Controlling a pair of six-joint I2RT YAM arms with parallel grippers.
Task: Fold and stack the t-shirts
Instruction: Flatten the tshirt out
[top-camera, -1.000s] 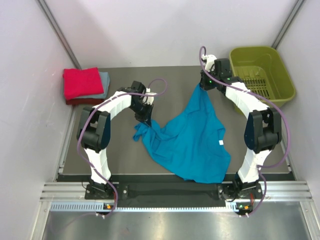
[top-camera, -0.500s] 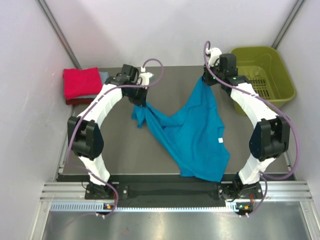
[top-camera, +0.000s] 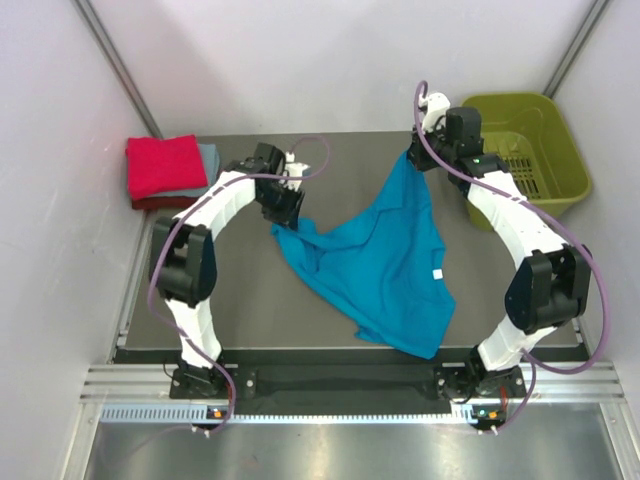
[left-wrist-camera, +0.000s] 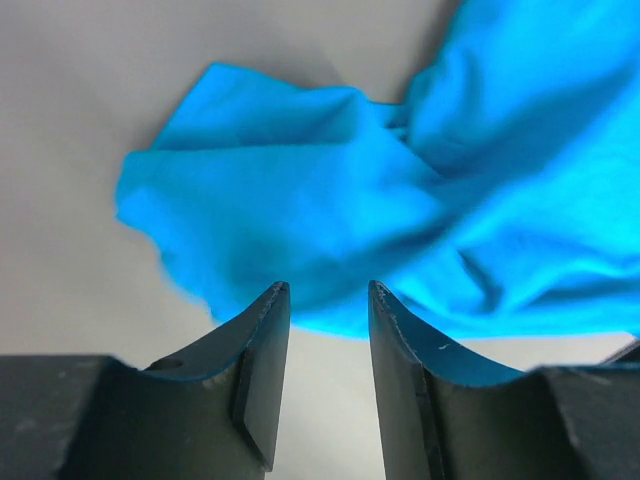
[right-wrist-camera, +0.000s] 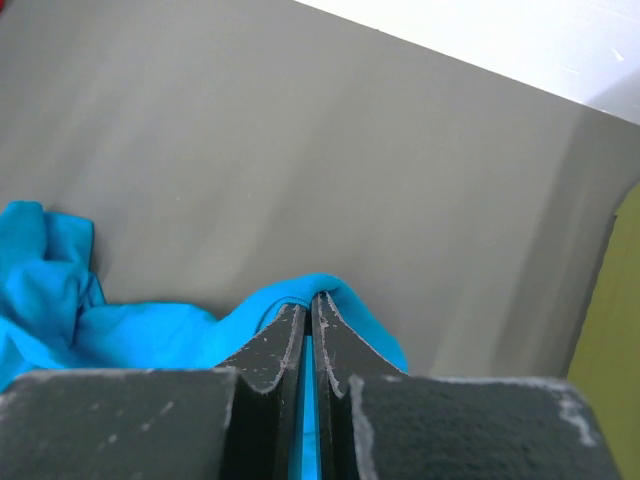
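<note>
The teal-blue t-shirt (top-camera: 385, 265) lies spread and rumpled across the middle of the table. Its far corner is lifted by my right gripper (top-camera: 416, 160), which is shut on a fold of the cloth (right-wrist-camera: 150, 325); the jaws (right-wrist-camera: 308, 298) pinch it tight. My left gripper (top-camera: 287, 212) hovers just over the shirt's left corner (left-wrist-camera: 330, 200) and stands open (left-wrist-camera: 322, 288), with blue cloth showing between its fingertips. A folded red t-shirt (top-camera: 165, 165) rests on a folded pale grey-blue one (top-camera: 210, 160) at the far left.
An olive-green plastic basket (top-camera: 520, 140) stands at the far right corner, close behind the right arm. White walls close in the table (top-camera: 250, 300) on the left, right and back.
My left gripper has opened and let go of the shirt's left corner, which now lies on the table. My right gripper has drawn its corner slightly farther back and right.
</note>
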